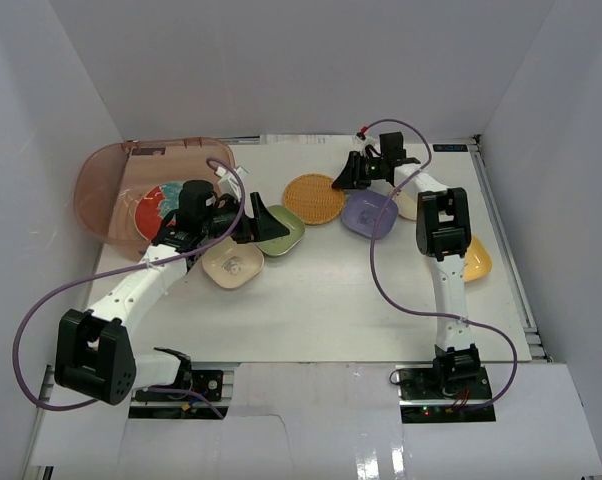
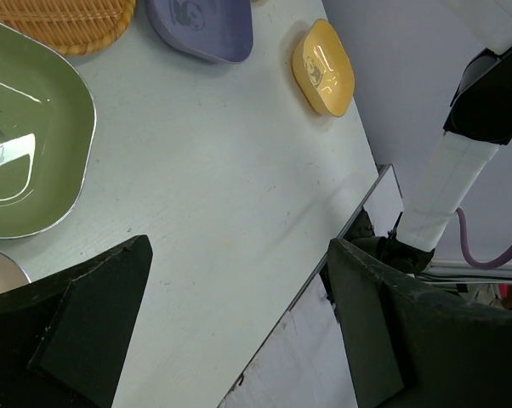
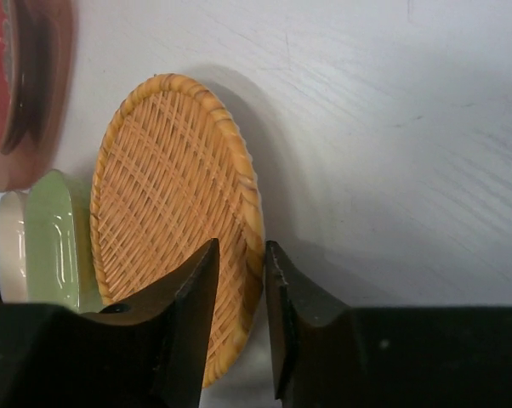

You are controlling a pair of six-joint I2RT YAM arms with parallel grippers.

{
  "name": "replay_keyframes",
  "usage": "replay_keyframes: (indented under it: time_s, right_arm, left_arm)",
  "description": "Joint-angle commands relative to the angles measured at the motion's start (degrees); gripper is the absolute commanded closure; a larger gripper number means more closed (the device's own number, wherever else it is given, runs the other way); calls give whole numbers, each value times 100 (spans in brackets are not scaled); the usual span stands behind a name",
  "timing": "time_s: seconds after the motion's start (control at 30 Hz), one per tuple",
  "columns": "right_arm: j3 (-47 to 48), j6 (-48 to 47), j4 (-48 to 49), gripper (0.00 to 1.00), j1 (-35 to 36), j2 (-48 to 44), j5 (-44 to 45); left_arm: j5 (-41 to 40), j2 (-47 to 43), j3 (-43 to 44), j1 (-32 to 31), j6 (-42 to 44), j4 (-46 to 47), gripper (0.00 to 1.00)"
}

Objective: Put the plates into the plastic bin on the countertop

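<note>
Left pincer (image 2: 237, 255): spread wide, nothing is gripped, beside the green plate (image 2: 26, 144).
Right pincer (image 3: 241, 253): narrowed, the rim of the orange woven plate (image 3: 167, 212) is between the closing fingers on the counter (image 3: 392, 127).

We record the translucent pinkish-brown plastic bin (image 1: 101, 180) at the worktop's (image 1: 311, 320) far left, holding a red floral plate (image 1: 151, 205). Outside it lie the cream plate (image 1: 231, 262), green plate (image 1: 281, 232), orange woven plate (image 1: 314, 198) with its rim between the right tool's closing fingers, lavender plate (image 1: 369, 213) and yellow plate (image 1: 476, 258).
</note>
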Motion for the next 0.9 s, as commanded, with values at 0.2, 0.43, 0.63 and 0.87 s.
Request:
replay_keyframes:
  time_s: [0.2,0.43,0.63,0.87]
  right_arm:
    - [-546,1101,1618,92,-146,-512,-161]
    - [-1768,2604,3641,92,-489,-1750,-275]
    - [-2348,3124,4102,92,-586,-2489,-292]
    - [-3648,3808,4909,92,-586,-3597,-653]
  left_arm:
    - [-20,-110,81,-75,112,-141,6]
    - [-608,-14,283,-75,-115,-308,9]
    - [-952,250,398,-66,-582,130,15]
    - [-785,918,582,-75,-1197,1350,14]
